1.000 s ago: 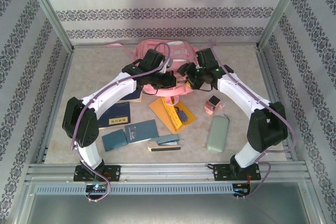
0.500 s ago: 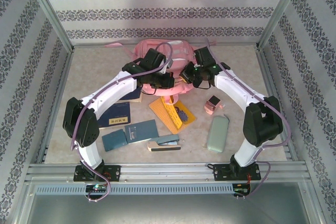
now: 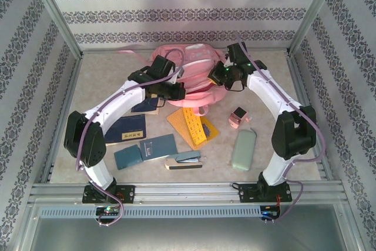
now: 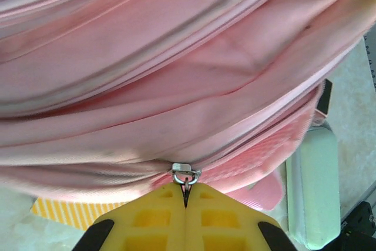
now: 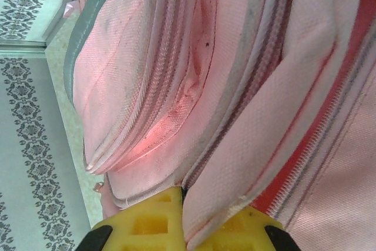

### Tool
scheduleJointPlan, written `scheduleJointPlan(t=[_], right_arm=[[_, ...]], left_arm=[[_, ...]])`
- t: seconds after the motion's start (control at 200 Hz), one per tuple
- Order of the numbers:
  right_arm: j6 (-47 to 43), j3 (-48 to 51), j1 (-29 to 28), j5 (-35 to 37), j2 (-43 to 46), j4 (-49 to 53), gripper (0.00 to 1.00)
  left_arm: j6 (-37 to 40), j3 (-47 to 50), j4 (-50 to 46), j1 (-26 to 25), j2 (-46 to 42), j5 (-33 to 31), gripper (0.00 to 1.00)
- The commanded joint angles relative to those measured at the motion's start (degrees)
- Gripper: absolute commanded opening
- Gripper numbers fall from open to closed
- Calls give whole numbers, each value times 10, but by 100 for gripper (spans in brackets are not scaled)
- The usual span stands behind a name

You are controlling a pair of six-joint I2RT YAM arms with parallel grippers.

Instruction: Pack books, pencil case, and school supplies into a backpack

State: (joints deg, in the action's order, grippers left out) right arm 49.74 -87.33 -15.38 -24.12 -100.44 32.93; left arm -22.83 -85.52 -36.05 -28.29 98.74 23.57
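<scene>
Yellow-fingered left gripper: pressed together on metal zipper pull of backpack.
Right gripper: pinching a backpack fabric fold.
Backpack: far middle of table.
Books, stapler, pencil case: nearer the front edge, apart from both grippers.

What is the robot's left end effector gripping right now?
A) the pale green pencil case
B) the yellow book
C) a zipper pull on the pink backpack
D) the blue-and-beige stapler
C: the left wrist view shows the left end effector shut on the metal zipper pull of the backpack; the stapler and pencil case lie apart from it.
</scene>
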Motion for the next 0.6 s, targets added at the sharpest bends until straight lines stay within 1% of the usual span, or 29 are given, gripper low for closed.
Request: scheduleJointPlan(t=[0.0, 0.095, 0.19, 0.22, 0.24, 0.28, 0.3, 0.31, 0.32, 0.34, 0.385, 0.43, 0.515, 0.595], right_arm=[[-36, -32, 29, -5, -17, 11, 0], [-49, -45, 39, -5, -22, 17, 0], [-66, -63, 47, 10, -25, 29, 0], [-70, -68, 49, 12, -26, 32, 5], [-71, -70, 49, 12, -27, 32, 10], [-70, -73, 50, 9, -28, 32, 27], [-68, -74, 49, 8, -28, 33, 37], [-67, -74, 49, 8, -28, 33, 39], [-65, -75, 48, 7, -28, 35, 43], [-62, -76, 47, 6, -28, 37, 48], [-51, -77, 43, 8, -23, 43, 54], [-36, -75, 37, 22, -13, 51, 58], [0, -63, 20, 44, 18, 58, 60], [46, -34, 5, 47, 54, 41, 62]], left_arm=[[18, 15, -40, 25, -23, -6, 0], [22, 25, -40, 42, -24, -6, 0], [19, 35, -35, 59, -24, -2, 0], [18, 35, -33, 62, -24, 0, 0], [17, 34, -32, 62, -23, 3, 0], [13, 30, -26, 62, -21, 11, 0], [9, 28, -23, 62, -19, 18, 0], [7, 27, -22, 62, -19, 21, 0], [5, 25, -20, 62, -19, 24, 0], [0, 21, -17, 61, -17, 31, 0], [-10, 11, -10, 58, -15, 42, 0], [-18, -2, -7, 54, -13, 49, 0], [-30, -29, -5, 44, -10, 58, 0], [-40, -51, -5, 36, -7, 66, 0]])
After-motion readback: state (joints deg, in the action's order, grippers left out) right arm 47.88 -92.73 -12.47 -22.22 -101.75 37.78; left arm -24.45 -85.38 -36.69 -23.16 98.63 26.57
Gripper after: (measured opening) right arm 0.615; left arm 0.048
